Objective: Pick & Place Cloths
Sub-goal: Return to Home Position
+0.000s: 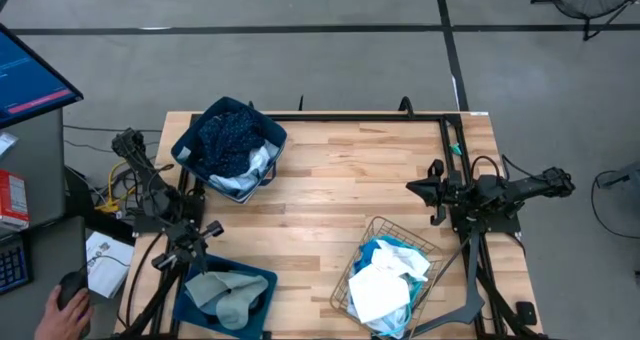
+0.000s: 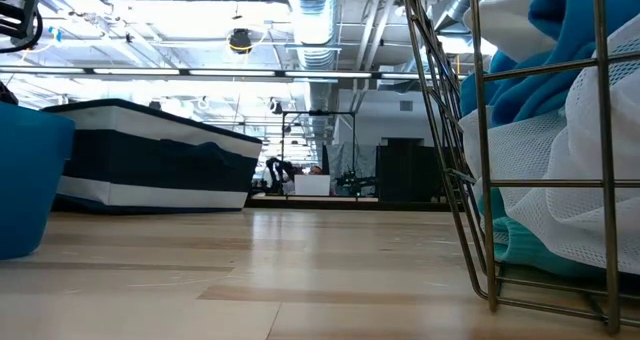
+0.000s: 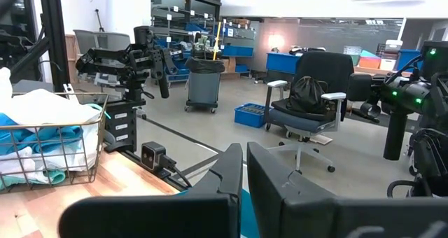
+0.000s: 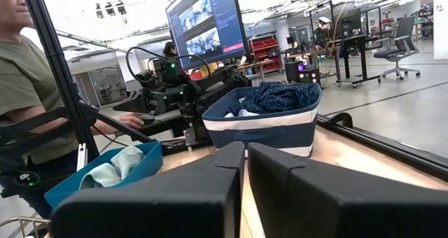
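Observation:
A navy cloth with white dots [image 1: 228, 132] and a pale cloth [image 1: 255, 170] fill the dark blue bin [image 1: 190, 155] at the far left. Grey cloths [image 1: 225, 295] lie in the bright blue bin [image 1: 262, 280] at the near left. Cyan cloth [image 1: 385, 250] and white cloth [image 1: 380, 295] are heaped in the wire basket [image 1: 345, 280] at the near right, also in the low view [image 2: 560, 180]. My left gripper [image 1: 213, 228] [image 3: 245, 154] is shut and holds nothing, level above the blue bin's far edge. My right gripper [image 1: 412, 187] [image 4: 246, 150] is shut and holds nothing at the right side, pointing toward the table's left.
Bare wooden table top [image 1: 340, 195] lies between the bins and the basket. A person [image 4: 28, 91] sits beyond the table's left edge, a hand [image 1: 65, 300] on a mouse, beside a monitor [image 1: 30, 80]. A black frame rail [image 1: 370, 115] runs along the far edge.

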{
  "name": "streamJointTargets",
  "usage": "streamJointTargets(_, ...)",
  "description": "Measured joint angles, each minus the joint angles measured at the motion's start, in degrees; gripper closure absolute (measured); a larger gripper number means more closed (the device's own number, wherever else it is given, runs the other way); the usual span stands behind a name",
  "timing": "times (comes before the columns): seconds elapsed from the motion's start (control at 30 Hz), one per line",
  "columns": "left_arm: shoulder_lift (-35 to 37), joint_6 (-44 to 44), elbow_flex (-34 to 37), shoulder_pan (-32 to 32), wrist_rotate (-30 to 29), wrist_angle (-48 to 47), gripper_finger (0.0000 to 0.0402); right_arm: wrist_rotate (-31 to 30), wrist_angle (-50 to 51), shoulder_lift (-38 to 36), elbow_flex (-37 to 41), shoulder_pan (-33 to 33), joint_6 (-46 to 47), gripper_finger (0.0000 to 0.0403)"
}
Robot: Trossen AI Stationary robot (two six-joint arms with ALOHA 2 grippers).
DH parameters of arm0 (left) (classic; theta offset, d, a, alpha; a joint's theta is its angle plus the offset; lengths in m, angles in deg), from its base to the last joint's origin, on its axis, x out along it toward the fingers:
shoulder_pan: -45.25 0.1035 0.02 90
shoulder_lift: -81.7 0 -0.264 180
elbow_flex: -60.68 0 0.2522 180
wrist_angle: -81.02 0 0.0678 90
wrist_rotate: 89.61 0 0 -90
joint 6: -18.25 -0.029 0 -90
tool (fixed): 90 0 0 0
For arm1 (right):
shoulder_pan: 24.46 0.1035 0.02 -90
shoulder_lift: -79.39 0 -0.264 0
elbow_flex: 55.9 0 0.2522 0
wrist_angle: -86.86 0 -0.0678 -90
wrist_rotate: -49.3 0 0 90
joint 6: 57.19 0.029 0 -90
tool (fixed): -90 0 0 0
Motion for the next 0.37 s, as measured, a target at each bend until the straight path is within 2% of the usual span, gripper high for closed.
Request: streamJointTargets(0.37, 0.0, 0.0, 0.0, 0.0, 0.0, 0.0, 0.0394, 0.0, 0.0, 0.0, 0.0, 0.01, 0.0, 0.0385)
